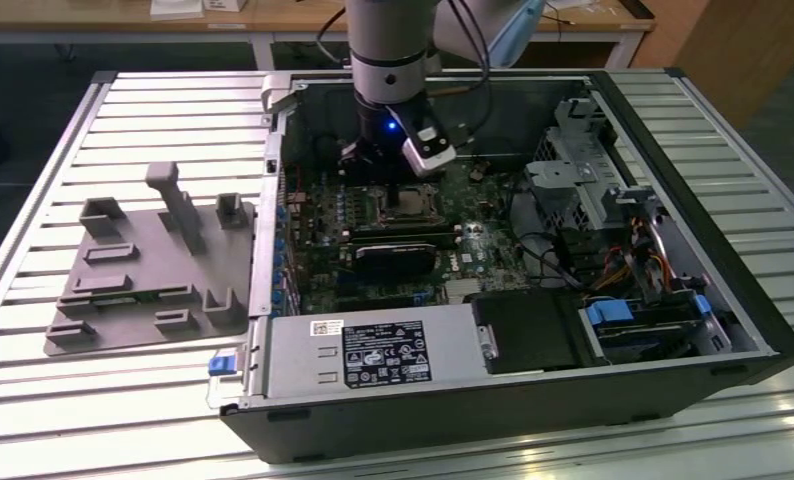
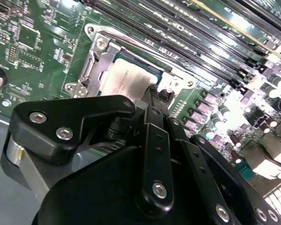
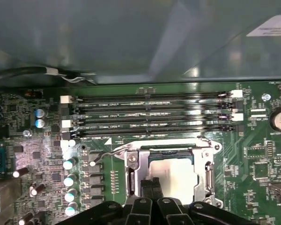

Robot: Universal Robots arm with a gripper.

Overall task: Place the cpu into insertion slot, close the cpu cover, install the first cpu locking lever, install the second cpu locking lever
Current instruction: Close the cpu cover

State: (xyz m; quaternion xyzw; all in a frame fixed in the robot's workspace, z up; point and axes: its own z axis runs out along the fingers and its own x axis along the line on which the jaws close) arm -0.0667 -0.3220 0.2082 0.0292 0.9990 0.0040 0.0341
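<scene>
The cpu [image 3: 174, 177] shows its silver-grey top inside the insertion slot [image 3: 203, 205] on the green motherboard. The cpu cover [image 3: 131, 174], a silver frame, lies flat around the chip. A thin wire locking lever [image 3: 107, 153] sticks out from one corner of the cover, and I cannot tell whether it is latched. My gripper [image 3: 151, 186] hangs just above the edge of the chip with its two black fingers pressed together and nothing between them. In the second wrist view the gripper [image 2: 154, 92] ends beside the cpu [image 2: 123, 80] and cover [image 2: 94, 65]. In the exterior view the gripper [image 1: 386, 182] stands over the slot [image 1: 404, 207].
Long black memory slots [image 3: 150, 115] run beside the socket. A black heatsink block [image 1: 400, 256] sits just in front of it. The open case [image 1: 757, 330] holds drive cages [image 1: 591, 175], cables and a power supply [image 1: 370, 355]. A grey fixture plate [image 1: 144, 270] lies at the exterior view's left.
</scene>
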